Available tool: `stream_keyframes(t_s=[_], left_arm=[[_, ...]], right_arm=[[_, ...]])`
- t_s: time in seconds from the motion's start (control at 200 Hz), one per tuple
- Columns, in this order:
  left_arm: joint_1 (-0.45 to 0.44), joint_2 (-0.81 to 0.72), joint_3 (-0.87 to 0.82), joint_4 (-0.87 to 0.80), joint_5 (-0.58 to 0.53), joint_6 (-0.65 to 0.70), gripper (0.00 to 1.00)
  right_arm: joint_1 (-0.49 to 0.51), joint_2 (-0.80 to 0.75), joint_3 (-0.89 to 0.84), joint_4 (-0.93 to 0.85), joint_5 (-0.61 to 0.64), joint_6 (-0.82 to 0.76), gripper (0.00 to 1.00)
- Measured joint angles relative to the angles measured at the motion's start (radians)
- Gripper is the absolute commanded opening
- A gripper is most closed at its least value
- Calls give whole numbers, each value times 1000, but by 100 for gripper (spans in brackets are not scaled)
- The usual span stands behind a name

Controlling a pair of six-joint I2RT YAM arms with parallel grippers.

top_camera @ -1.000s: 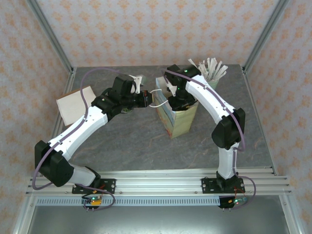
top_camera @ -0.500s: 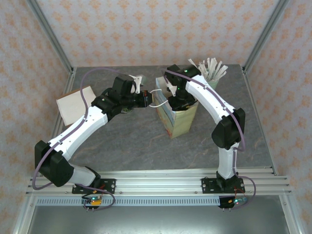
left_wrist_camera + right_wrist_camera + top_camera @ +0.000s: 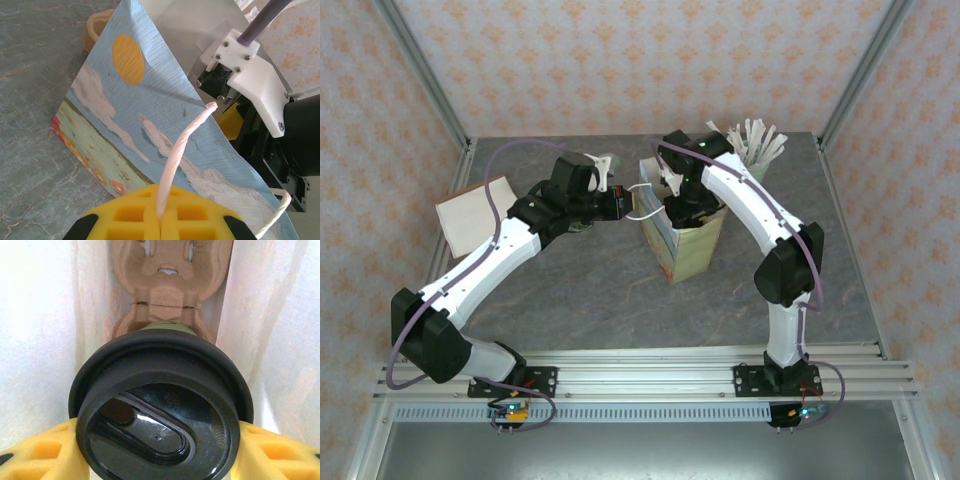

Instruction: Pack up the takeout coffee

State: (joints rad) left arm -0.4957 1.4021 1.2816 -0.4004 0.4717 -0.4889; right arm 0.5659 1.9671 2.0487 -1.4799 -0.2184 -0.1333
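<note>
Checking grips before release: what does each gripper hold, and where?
Left gripper pinches the white handle of the paper bag; right gripper holds the takeout coffee by its sides, at the black lid.

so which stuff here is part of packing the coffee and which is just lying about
In the job: takeout coffee cup with round black plastic lid, held by the right gripper; sky-print paper bag; its white twisted handle, pinched by the left gripper; brown pulp carrier inside.
Lying about: cup of white wrapped sticks; flat pale square sheet, far left.

Bright, even light; soft shadows; small glare on the black lid (image 3: 160,405); blurred near edges
</note>
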Motion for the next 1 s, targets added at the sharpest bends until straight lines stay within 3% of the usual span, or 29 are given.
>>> stream_keyframes(t_s=[1.001], left_arm=[[0, 0, 0, 0, 0, 0, 0]], right_arm=[[0, -1, 4, -16, -18, -3, 44]])
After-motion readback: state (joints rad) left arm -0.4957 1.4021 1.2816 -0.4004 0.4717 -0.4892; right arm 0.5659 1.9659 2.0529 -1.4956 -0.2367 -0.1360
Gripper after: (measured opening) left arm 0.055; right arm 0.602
